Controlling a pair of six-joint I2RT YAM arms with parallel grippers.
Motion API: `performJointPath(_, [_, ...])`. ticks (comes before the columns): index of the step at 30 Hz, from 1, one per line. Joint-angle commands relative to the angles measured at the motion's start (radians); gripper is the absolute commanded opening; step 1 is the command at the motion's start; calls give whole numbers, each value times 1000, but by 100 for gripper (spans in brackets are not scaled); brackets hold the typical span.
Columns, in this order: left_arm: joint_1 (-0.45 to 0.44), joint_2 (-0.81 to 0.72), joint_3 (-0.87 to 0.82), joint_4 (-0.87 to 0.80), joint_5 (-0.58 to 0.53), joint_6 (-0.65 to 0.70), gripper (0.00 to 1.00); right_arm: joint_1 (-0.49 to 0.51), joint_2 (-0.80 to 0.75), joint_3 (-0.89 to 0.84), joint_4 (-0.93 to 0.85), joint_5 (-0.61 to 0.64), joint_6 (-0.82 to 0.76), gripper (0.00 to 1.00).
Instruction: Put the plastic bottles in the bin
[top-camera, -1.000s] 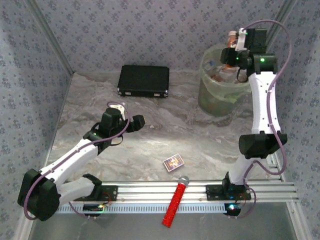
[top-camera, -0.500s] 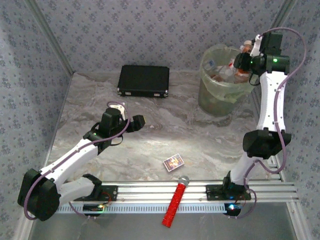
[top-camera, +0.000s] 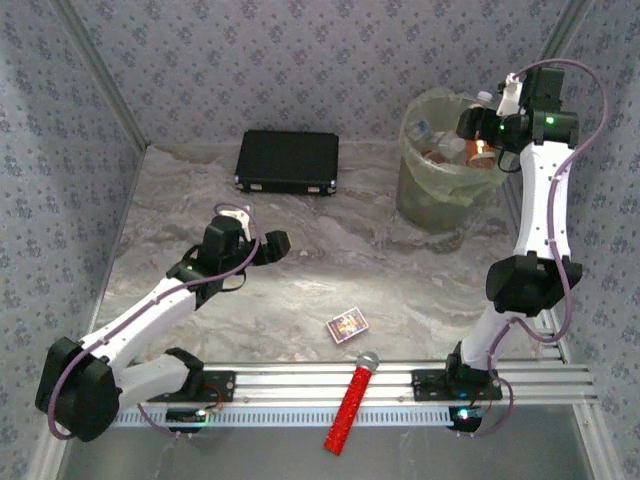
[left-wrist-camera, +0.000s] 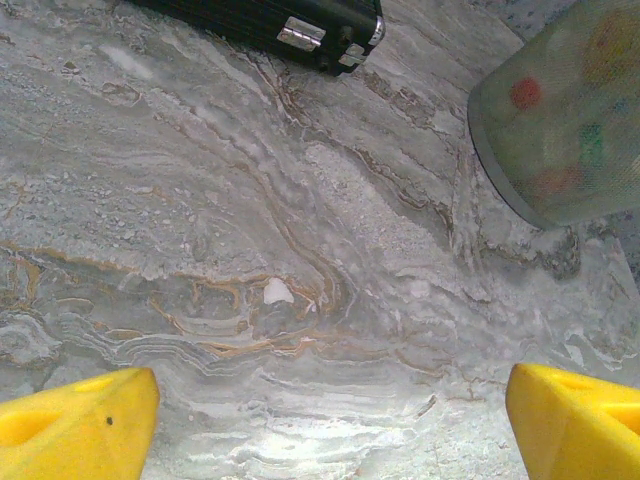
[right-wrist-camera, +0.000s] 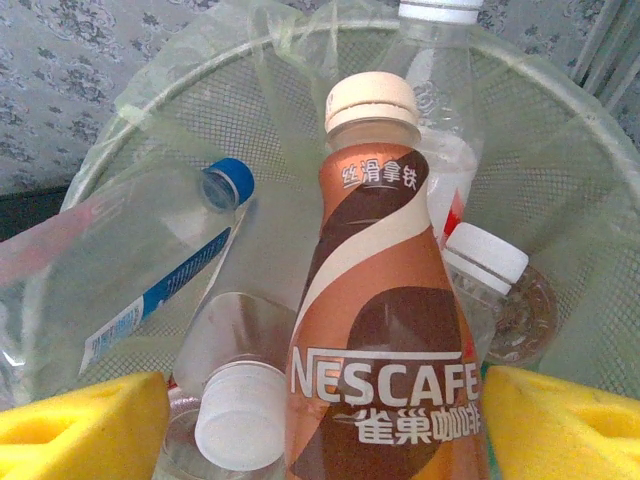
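The bin (top-camera: 436, 192) stands at the back right, a pale green mesh bucket with a plastic liner. My right gripper (top-camera: 480, 140) hangs over its rim. In the right wrist view its yellow pads (right-wrist-camera: 85, 425) stand wide apart, open, with a brown Nescafe bottle (right-wrist-camera: 385, 330) upright between them; a gap shows on the bottle's left side. Below lie several clear plastic bottles: one with a blue cap (right-wrist-camera: 150, 270) and three with white caps (right-wrist-camera: 235, 415) (right-wrist-camera: 485, 255). My left gripper (top-camera: 262, 245) is open low over bare marble (left-wrist-camera: 330, 420).
A flat black case (top-camera: 288, 160) lies at the back, its latched edge (left-wrist-camera: 300, 30) ahead of the left gripper. A small patterned card box (top-camera: 347, 324) and a red microphone (top-camera: 351, 405) lie near the front rail. The bin's wall (left-wrist-camera: 560, 130) is to the left gripper's far right.
The right gripper swung right along the bin's rim, came down over the opening, and its jaws opened around the brown bottle. The left arm has not moved.
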Motion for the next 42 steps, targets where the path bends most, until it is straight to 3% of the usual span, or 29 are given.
performJointPath(1, [7, -17, 1, 4, 7, 6, 90, -29, -22, 0, 3, -10, 19, 76])
performJointPath(7, [7, -25, -6, 4, 4, 5, 90, -28, 50, 29, -33, 12, -33, 60])
performJointPath(15, [8, -36, -7, -4, 2, 5, 90, -10, 97, -3, -7, -197, -87, 50])
performJointPath(29, [8, -32, -2, -11, -5, 13, 90, 19, 176, 8, -82, -284, -111, 49])
performJointPath(42, [11, -40, 16, -39, -8, 28, 90, 123, 112, -79, -74, -290, -90, 49])
